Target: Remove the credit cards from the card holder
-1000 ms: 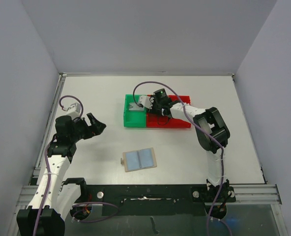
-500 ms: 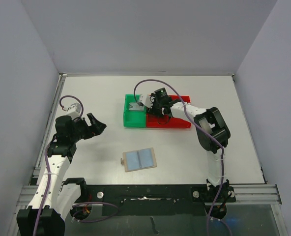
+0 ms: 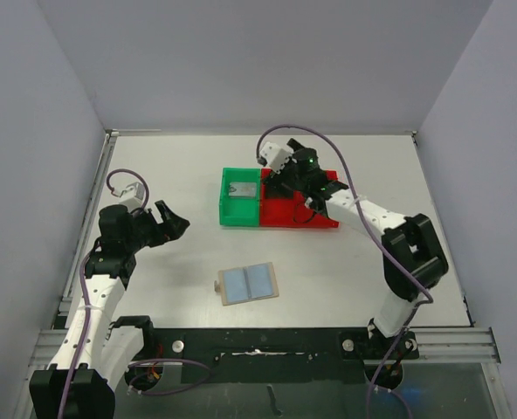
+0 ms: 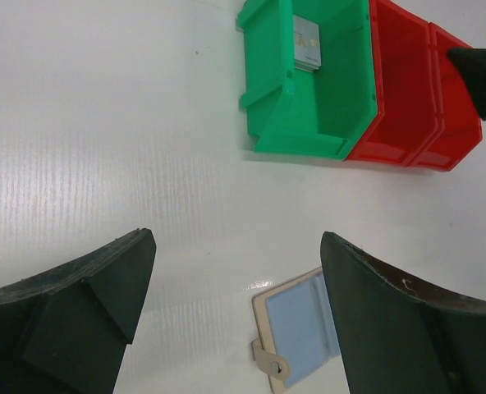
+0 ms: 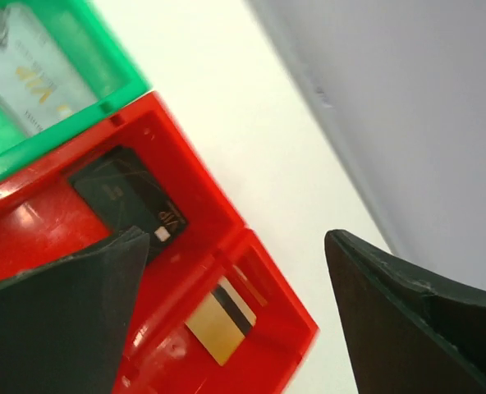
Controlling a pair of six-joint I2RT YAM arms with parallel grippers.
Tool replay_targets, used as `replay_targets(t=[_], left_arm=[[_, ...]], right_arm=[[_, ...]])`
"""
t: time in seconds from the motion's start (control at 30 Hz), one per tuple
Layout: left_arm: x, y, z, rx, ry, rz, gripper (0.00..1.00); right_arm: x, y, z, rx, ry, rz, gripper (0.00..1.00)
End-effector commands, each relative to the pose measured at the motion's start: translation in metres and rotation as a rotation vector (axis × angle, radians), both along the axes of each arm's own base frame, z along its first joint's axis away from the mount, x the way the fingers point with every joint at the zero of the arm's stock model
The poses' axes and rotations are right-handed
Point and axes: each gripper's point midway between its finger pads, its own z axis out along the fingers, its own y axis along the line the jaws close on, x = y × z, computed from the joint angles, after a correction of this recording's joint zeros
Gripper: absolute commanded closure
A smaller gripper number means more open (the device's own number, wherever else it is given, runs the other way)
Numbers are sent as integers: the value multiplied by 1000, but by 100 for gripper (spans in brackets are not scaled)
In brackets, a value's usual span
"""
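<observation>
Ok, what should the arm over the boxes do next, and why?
Probably lift the right gripper away: its jaws stand open over the red bin, the card holder looks empty, and the silver card, black card and gold card lie in bins.

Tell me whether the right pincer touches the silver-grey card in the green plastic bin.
Apart. The right wrist view shows the silver-grey card lying in the green plastic bin, clear of the right pincer.

Gold "VIP" lettering shows on the silver-grey card (image 5: pixel 28 72) and on the black card (image 5: pixel 126 195).
</observation>
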Motion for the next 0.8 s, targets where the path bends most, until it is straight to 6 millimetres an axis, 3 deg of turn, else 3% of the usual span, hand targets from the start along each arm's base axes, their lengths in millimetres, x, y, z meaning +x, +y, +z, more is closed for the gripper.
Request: replay_targets(t=[0.0, 0.07, 0.17, 0.33, 0.4, 0.5, 0.67, 0.77], left_arm=[[8, -5, 12, 2, -65, -30, 19], [8, -6, 10, 1, -57, -31, 19], [8, -6, 9, -1, -51, -35, 19], [8, -14, 14, -43, -61, -61, 18], [4, -25, 18, -97, -76, -105, 15], [-1, -35, 25, -138, -82, -152, 13], [-22, -91, 56, -281, -106, -347, 17], [-43, -136, 52, -226, -84, -418, 19]], right_arm=[[-11, -23, 122, 419, -304, -186, 1], [-32, -34, 136, 546, -303, -232, 2], [-56, -33, 132, 687, -183, -264, 2], [-92, -45, 99, 957, 55, -475, 2], [-108, -51, 75, 1010, 155, -564, 2], [-132, -46, 54, 1145, 312, -640, 2], [-178, -14, 16, 1219, 584, -524, 2], [-197, -3, 0, 1246, 677, -531, 2]])
